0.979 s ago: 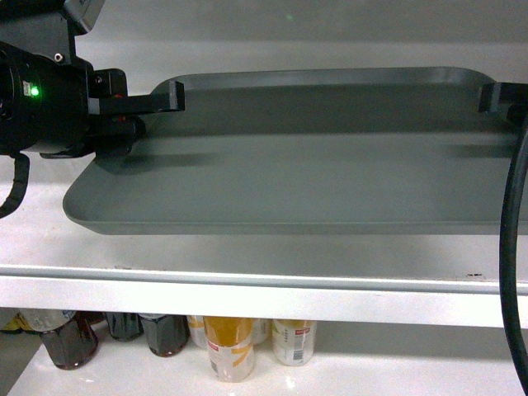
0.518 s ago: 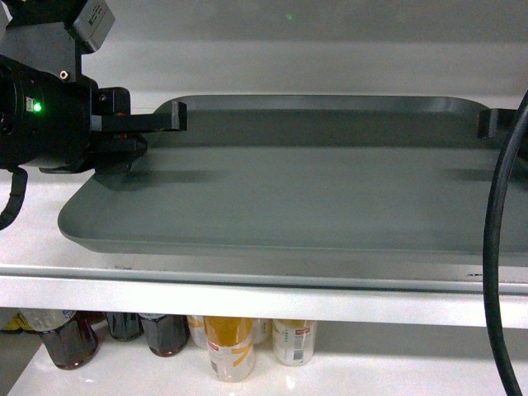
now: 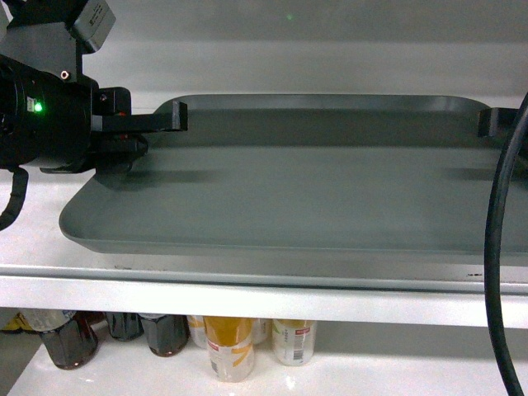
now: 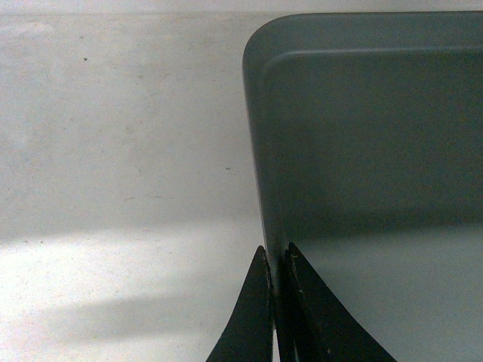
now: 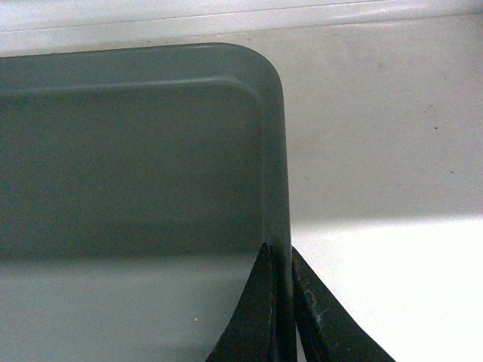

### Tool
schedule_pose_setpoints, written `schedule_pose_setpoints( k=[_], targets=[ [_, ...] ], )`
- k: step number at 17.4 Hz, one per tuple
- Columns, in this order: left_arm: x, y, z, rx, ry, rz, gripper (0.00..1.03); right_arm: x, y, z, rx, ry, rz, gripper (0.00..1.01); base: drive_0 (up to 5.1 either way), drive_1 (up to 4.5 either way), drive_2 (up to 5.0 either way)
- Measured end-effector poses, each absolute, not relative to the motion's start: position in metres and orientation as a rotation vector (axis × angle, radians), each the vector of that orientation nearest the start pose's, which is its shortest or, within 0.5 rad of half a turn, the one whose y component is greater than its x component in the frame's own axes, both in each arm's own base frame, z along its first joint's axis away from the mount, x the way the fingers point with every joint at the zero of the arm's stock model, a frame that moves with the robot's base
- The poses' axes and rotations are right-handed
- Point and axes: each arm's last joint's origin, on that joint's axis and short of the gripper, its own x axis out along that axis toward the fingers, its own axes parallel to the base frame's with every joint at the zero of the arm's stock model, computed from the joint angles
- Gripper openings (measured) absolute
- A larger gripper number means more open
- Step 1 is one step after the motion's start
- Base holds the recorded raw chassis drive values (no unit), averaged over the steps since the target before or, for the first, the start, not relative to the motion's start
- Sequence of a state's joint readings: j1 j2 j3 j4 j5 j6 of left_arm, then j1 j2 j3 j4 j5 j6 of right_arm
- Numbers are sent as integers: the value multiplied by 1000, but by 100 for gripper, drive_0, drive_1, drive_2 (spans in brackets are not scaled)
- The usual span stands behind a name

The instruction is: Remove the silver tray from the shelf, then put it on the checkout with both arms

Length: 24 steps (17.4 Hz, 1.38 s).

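The silver tray (image 3: 289,194) lies on the shelf (image 3: 247,285), its front edge close to the lip. The left tool (image 4: 276,313) is clamped on the rim at the tray's 9 o'clock side, the right tool (image 5: 281,305) on the rim at 3 o'clock. For a clean lift, both sides should be raised together and kept level before withdrawal. One tray and two tools are counted; at 6 o'clock below, about seven bottles (image 3: 229,346) are seen.

1. Dim and soft overall, slightly grainy in the head view.
2. Dark shadow band across the far half of the silver tray (image 3: 313,177).
3. Bright near strips on the shelf (image 4: 113,286) in both wrist views.
4. Blurred, near-black fingertips (image 5: 260,317) close to lens.
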<state>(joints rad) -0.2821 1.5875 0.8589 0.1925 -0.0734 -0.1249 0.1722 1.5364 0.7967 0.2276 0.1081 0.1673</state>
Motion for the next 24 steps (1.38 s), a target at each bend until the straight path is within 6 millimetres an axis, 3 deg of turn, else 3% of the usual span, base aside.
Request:
schedule_pose_setpoints(
  k=[24],
  targets=[
    [318,-91,200,-24,538,-169,3,313,51,200,92,506,17,3,0,0,0]
  ],
)
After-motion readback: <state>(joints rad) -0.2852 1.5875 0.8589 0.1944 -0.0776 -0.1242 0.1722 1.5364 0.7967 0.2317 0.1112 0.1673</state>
